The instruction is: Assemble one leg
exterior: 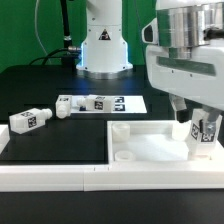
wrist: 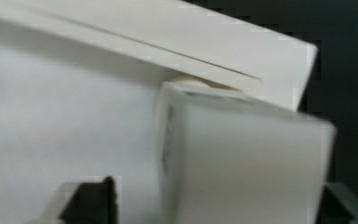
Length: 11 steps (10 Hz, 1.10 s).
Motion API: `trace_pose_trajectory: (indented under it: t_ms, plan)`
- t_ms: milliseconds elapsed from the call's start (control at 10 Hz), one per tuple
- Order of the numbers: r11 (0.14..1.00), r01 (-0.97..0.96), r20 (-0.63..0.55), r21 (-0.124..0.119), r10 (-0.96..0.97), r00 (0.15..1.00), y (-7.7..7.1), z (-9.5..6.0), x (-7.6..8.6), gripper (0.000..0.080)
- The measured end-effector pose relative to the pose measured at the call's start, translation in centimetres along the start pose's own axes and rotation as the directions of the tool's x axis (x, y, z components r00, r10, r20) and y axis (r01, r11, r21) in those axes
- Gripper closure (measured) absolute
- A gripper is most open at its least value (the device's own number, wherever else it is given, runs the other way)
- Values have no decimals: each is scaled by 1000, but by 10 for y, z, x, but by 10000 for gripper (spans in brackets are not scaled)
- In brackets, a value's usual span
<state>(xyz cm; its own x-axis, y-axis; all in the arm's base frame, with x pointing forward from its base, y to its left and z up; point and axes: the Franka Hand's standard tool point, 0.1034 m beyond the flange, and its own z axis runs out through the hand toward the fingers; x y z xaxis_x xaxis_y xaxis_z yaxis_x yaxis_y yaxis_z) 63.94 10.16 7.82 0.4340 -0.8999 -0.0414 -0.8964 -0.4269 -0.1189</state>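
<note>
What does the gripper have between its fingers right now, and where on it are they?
The gripper is opening around a leg, at its upper end. The leg stands upright at the tabletop panel's corner on the exterior view's right.

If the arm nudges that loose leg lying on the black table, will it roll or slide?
The leg looks square-sectioned and lies on a flat side, so it likely slides, not rolls. It looks like rigid plastic, probably stiff and light. A push near one end may spin it.

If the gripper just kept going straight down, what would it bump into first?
Probably the big white panel. The gripper points down at the corner on the exterior view's right, opening around a leg, so its fingertips would likely meet the panel first. Exact depth is unclear.
</note>
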Motion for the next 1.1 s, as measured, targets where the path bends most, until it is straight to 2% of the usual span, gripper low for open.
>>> trace_pose_trajectory:
  t_ms: [100,200,300,600,800,900,1000,1100]
  plan:
    - [983,184,-12,-26,-185,983,-4,-3,-4,192]
    - [948,315,-15,-39,-316,949,-8,-5,-9,192]
    - [922,385,-11,-38,-386,923,-9,-5,-12,157]
    - [836,547,-5,-41,-548,837,-7,-5,-8,150]
    - [593,802,-10,-71,-804,594,-7,-1,-3,150]
    - [637,768,-12,-66,-770,638,-7,0,-4,150]
    - [633,771,-12,-68,-773,634,-7,0,-3,272]
    - [667,742,-14,-65,-744,668,-7,0,-4,272]
